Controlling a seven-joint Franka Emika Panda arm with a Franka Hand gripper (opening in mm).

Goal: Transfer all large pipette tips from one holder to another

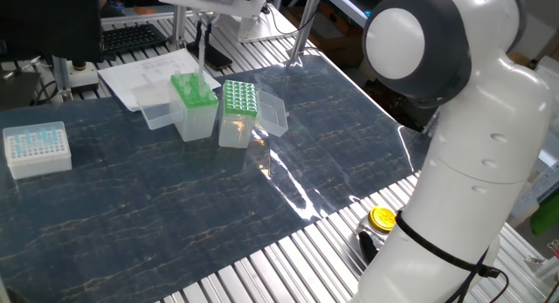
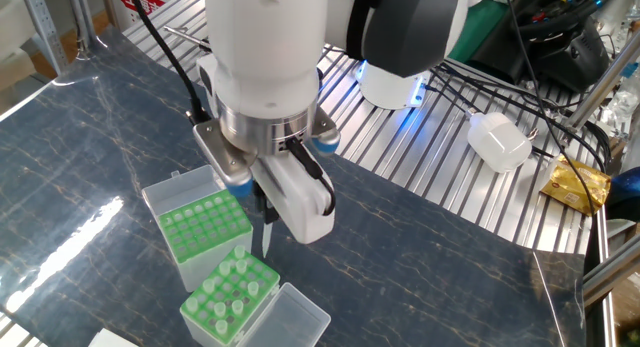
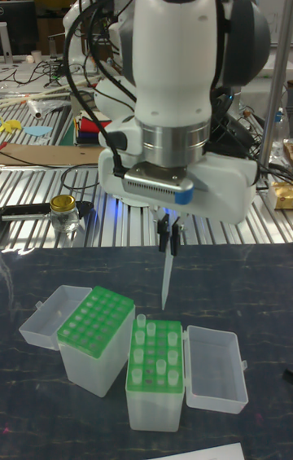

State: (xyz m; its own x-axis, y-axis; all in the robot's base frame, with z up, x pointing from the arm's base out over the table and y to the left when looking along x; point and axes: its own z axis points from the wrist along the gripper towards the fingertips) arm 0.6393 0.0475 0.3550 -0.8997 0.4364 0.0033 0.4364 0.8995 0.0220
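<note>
A laboratory bench is shown: green tip racks (image 3: pixel 96 322) and a white tip box (image 1: pixel 37 148) are set on a dark mat (image 1: pixel 175 207) over a slatted metal table (image 2: pixel 440 202). What seems to be a monitor (image 3: pixel 18 22), along with cables (image 2: pixel 540 47), is seen behind.

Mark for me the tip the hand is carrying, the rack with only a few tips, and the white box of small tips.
carried tip (image 3: pixel 164 281), tall fixed view, mid-shaft.
sparse rack (image 3: pixel 156 358), tall fixed view, green top plate.
white box (image 1: pixel 37 150), one fixed view, top face.

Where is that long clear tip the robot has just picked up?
In the tall fixed view, the pipette tip hangs point-down from the gripper, above the right-hand one of the two green racks, touching neither.
</note>
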